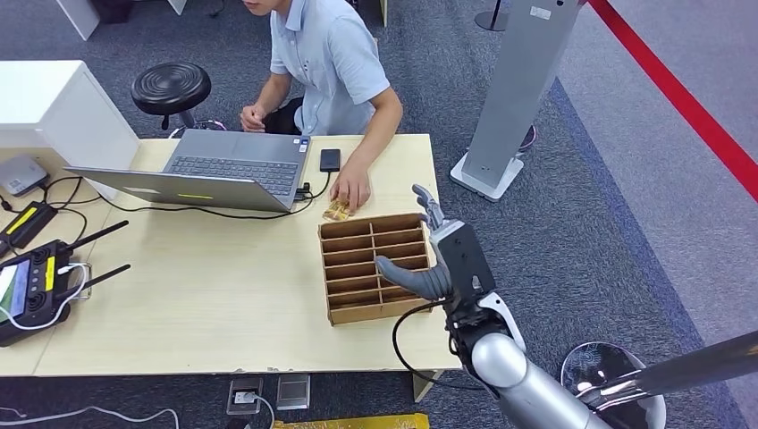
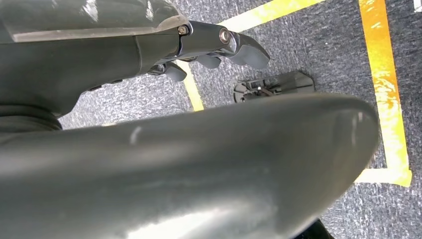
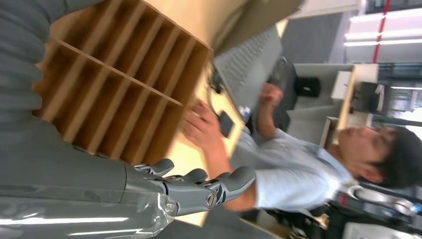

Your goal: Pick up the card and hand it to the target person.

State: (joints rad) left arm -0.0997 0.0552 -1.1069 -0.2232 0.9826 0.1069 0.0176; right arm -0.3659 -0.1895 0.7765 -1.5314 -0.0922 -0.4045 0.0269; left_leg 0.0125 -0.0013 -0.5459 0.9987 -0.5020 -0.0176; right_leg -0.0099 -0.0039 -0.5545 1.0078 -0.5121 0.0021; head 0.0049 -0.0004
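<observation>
A: Head view first. Where is the card?

B: The card (image 1: 337, 210) lies flat on the table (image 1: 206, 295), just beyond the far left corner of the wooden divider box (image 1: 375, 266), with the person's hand (image 1: 351, 189) resting on it. It looks small and yellowish; its print is too small to tell

A: How would it handle?

B: My guess is light, thin and fairly stiff, and likely to slide on the smooth wood. Lying flat, it gives no edge to pinch from above, so I would take it by a short edge, perhaps after drawing it to the table's rim or tipping it up against the box wall

A: And the right hand?

B: The right hand (image 1: 427, 259) hovers over the box's right side, well apart from the card. Its fingers are spread, thumb out toward the compartments, and it holds nothing. The right wrist view agrees: fingertips (image 3: 234, 180) free, box beneath, the person (image 3: 298, 174) beyond

A: The left?

B: The left hand (image 2: 209, 50) hangs low over grey carpet with yellow tape (image 2: 383, 89). The fingers sit slightly curled with nothing between them; how wide they stand I cannot tell
</observation>
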